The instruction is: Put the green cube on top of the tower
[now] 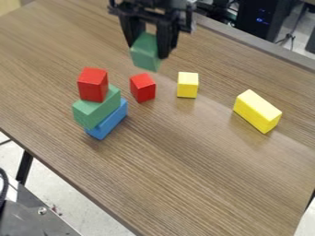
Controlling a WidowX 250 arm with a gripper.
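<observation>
Here, fingers [149,44] gripping green cube [146,53], tower [98,109] below, red cube [93,85] topmost

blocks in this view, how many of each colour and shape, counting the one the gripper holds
Red cubes: 2
Green cube: 1
Green rectangular block: 1
Blue rectangular block: 1
Yellow cube: 1
Yellow rectangular block: 1
Total: 7

So yeah, the top edge is cropping my gripper [148,50], and my fingers [166,41] are covering bits of the green cube [144,56]. Over on the tower [102,108], the red cube [91,87] is hiding part of the green block's [92,112] top, and that block is covering much of the blue block [111,122]. The table [184,175] and black computer case [259,26] are running out of view too, lol.
</observation>
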